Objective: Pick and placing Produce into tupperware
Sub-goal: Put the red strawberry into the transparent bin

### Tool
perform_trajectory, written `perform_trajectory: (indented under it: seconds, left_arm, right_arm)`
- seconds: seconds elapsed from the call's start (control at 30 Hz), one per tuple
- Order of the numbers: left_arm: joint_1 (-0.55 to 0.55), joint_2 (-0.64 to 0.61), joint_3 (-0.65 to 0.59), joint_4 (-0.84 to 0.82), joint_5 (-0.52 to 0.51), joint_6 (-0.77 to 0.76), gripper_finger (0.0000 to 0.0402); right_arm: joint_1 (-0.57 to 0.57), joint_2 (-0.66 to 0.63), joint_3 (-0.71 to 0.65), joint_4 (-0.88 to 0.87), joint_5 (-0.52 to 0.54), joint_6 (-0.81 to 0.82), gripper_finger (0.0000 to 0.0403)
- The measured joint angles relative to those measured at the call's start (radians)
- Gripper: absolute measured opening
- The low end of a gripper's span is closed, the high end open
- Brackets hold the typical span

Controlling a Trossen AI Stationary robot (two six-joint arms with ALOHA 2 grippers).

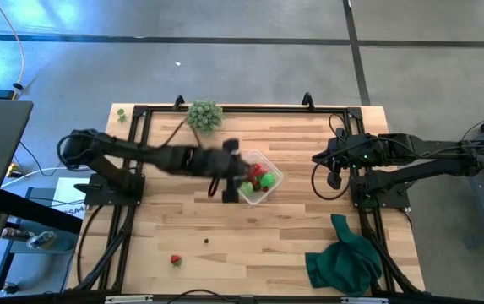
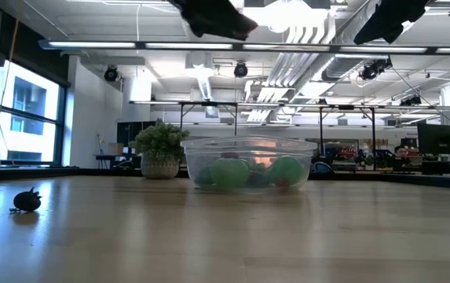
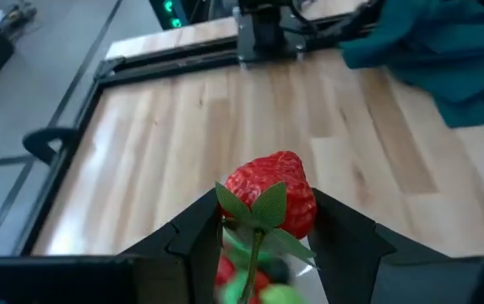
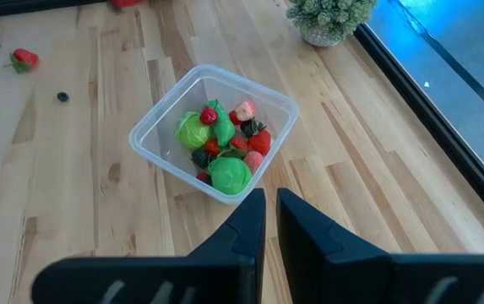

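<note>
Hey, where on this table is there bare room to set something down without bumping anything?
Bare wood lies between the tupperware and the green cloth, and along the near edge between the loose strawberry and the cloth, apart from a small dark piece. It is crowded at the tupperware, where the left claw holds a strawberry.

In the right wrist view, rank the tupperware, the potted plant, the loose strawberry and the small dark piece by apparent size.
1. tupperware
2. potted plant, partly cropped
3. loose strawberry
4. small dark piece

Plant and strawberry sit farther off, so they look smaller.
</note>
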Motion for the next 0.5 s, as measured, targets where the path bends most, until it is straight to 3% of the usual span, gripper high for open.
perform_trajectory:
  seconds: [0.17,0.5]
  left_arm:
    - [0.144,0.1,0.086,-0.031,0.19,0.082,0.0152]
    - [0.23,0.354,0.146,-0.172,0.28,0.147,0.0152]
  right_arm:
    - [0.0,0.0,0.0,0.0,0.0,0.0,0.0025]
    - [0.0,0.0,0.0,0.0,0.0,0.0,0.0025]
